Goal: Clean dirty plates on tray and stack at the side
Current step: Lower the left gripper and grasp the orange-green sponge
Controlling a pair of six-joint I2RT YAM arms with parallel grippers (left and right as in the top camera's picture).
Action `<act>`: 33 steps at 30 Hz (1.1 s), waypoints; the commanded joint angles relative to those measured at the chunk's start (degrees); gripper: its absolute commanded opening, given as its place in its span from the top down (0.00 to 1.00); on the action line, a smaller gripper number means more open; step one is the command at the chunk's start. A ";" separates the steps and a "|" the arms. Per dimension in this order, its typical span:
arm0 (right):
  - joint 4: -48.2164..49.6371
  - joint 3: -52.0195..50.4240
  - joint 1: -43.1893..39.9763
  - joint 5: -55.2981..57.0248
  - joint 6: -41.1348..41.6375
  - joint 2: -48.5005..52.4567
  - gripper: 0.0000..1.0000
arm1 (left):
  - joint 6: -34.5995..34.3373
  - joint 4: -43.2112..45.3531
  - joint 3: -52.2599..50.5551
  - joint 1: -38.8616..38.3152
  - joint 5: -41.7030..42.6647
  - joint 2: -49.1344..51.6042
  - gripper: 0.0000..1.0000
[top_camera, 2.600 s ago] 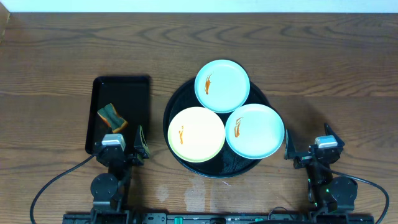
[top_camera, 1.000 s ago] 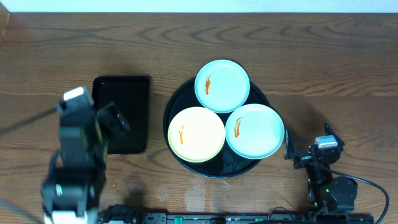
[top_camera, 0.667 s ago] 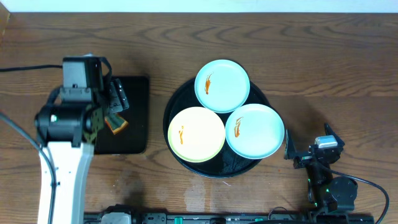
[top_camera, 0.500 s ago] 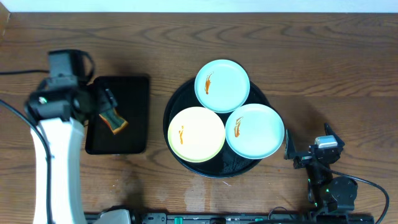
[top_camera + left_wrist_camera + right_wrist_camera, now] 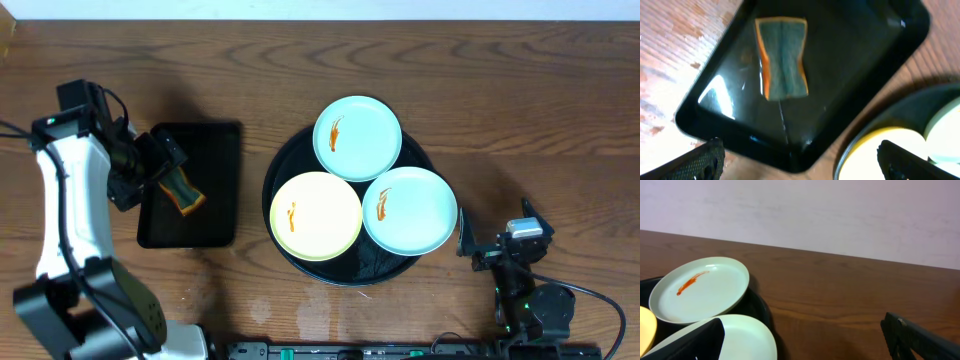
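The round black tray [image 5: 283,160] holds three plates, each with an orange smear: a mint one [image 5: 357,138] at the back, a mint one [image 5: 409,211] at the right, a pale yellow one [image 5: 316,215] at the front left. My left gripper [image 5: 150,170] is open and empty above the left part of a small rectangular black tray [image 5: 205,215], next to a green and orange sponge [image 5: 180,188] [image 5: 782,57]. My right gripper [image 5: 475,238] is open and empty, resting right of the round tray. The right wrist view shows both mint plates [image 5: 700,290] [image 5: 735,340].
The rectangular tray [image 5: 850,65] lies left of the round tray on the wooden table [image 5: 520,100]. A pale wall [image 5: 815,210] runs behind the table's far edge.
My left arm has risen from its rest at the front, swung up and left, and its gripper now hovers over the rectangular tray by the sponge. The right arm and plates have not moved.
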 commanded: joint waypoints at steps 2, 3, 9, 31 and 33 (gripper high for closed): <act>-0.22 -0.07 -0.57 0.28 -0.57 -0.26 0.01 | -3.69 1.60 0.83 -0.07 -5.11 5.01 0.00; -0.22 -0.07 -0.57 0.28 -0.57 -0.26 0.01 | -3.69 1.90 0.83 -0.15 -5.01 5.92 0.01; -0.22 -0.07 -0.57 0.28 -0.57 -0.26 0.01 | -3.65 2.80 0.83 -0.98 -4.92 10.40 0.11; -0.22 -0.07 -0.57 0.28 -0.57 -0.26 0.01 | -3.45 5.01 0.28 -1.68 -5.31 21.66 0.20; -0.22 -0.07 -0.57 0.28 -0.57 -0.26 0.01 | -3.45 5.53 0.15 -1.68 -5.33 21.66 0.29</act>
